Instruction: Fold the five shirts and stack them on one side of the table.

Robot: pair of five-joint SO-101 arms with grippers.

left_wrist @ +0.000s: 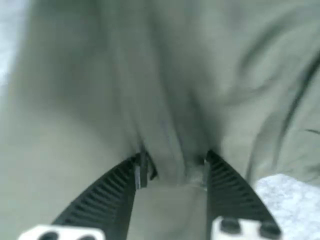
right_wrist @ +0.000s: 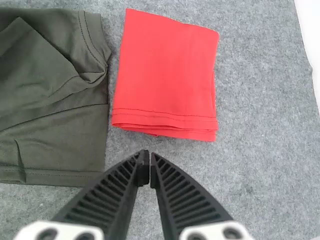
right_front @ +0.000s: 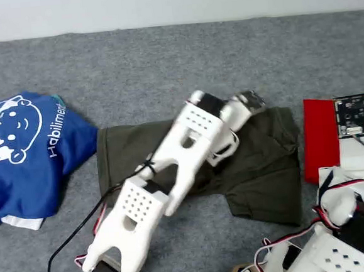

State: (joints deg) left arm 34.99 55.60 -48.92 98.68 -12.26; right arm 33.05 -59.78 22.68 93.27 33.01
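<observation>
Closest to us, the left pincer [left_wrist: 175, 172] has its two black fingers [left_wrist: 110, 195] half open around a raised ridge of the olive shirt [left_wrist: 90, 100], with the cloth bunched between the tips and creases running away from them. From above, that shirt lies spread and rumpled in the middle of the grey surface [right_front: 163, 55], and the left arm stretches across it from the near edge. The right pincer [right_wrist: 145, 167] hangs closed and empty over bare surface, near the hem of the folded red shirt [right_wrist: 165, 75], which lies just beside the olive shirt's right edge. The blue shirt [right_front: 26, 154] sits unfolded at the far left, on top of a white cloth [right_front: 18, 221], and its edge seems to touch the olive shirt's left side. We judge the grip to be the main risk. A pinch on one thin ridge may take only the top layer, so a lift could slip out, or drag the whole garment instead of turning a clean fold. A drag to the right would push cloth onto the red shirt and spoil its fold, and a drag to the left would tangle with the blue one. The black cable [right_front: 70, 239] trailing by the left arm's base could also snag a hem. We see the most open room along the far strip of the surface, and less at the near edge, where both arm bases crowd in.
</observation>
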